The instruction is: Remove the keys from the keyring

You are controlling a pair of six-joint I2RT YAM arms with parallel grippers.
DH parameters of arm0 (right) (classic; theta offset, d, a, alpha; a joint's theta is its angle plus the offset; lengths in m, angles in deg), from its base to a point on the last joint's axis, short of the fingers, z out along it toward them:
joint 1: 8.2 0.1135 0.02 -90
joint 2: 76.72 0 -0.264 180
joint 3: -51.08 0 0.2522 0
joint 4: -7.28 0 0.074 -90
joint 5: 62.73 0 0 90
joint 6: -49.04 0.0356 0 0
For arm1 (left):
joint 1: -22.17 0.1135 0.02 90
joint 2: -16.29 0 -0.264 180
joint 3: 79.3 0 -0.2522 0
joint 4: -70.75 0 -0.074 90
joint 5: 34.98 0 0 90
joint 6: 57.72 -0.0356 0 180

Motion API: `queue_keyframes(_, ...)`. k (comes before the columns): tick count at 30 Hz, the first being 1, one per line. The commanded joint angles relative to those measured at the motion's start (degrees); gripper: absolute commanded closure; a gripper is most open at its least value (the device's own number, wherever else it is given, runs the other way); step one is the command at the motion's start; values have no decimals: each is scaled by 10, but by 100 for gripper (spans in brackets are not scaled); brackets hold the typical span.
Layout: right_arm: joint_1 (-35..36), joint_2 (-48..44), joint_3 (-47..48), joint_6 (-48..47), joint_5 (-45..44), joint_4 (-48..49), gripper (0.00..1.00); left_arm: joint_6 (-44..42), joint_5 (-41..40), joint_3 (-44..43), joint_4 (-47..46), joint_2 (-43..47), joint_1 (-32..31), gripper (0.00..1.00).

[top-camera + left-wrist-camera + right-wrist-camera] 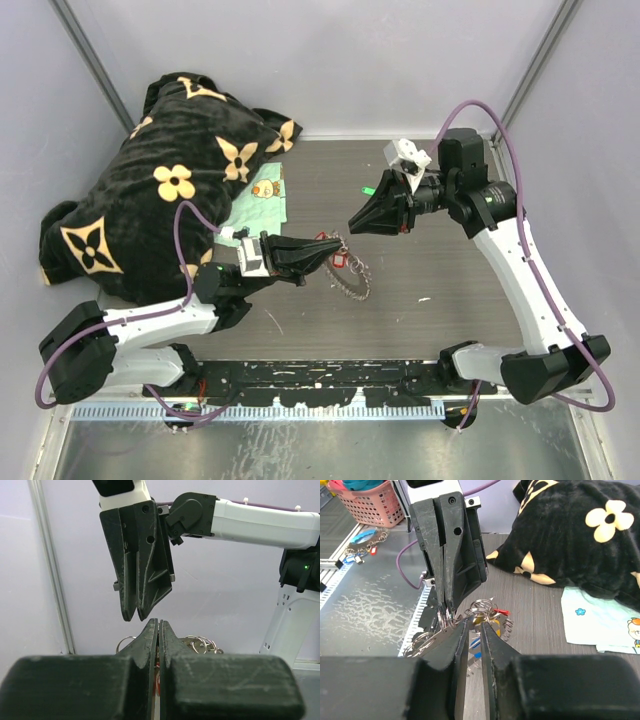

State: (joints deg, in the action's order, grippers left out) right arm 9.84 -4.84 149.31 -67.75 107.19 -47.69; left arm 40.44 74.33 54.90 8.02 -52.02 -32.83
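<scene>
- Keyring [364, 278] hangs in mid-air above the dark tabletop [450, 270]; I see its keys [490, 616], some with red tags, bunched at its far-left end.
- My left gripper [327, 250] is pinched tight on the keyring at that bunch.
- My right gripper [351, 226] hovers just beyond, tips near the left one's, fingers a narrow slit apart and holding nothing.
- A black flowered cushion [170, 180] sits far left, with a green cloth [262, 200] touching it.

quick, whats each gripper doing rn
left gripper: closed, pinching the keyring bunch
right gripper: barely open, holding nothing
</scene>
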Motion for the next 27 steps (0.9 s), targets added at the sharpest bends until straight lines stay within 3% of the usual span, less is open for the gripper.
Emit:
queue_keyframes(1, 2, -24, -7, -37, 2, -19, 77, 6, -3, -29, -54, 19, 3, 100)
queue_keyframes(11, 16, -38, -38, -84, -5, -48, 70, 15, -2, -35, -54, 8, 3, 100)
queue_keyframes(27, 34, -39, -35, -86, 1, -48, 71, 30, 3, -44, -54, -6, 2, 100)
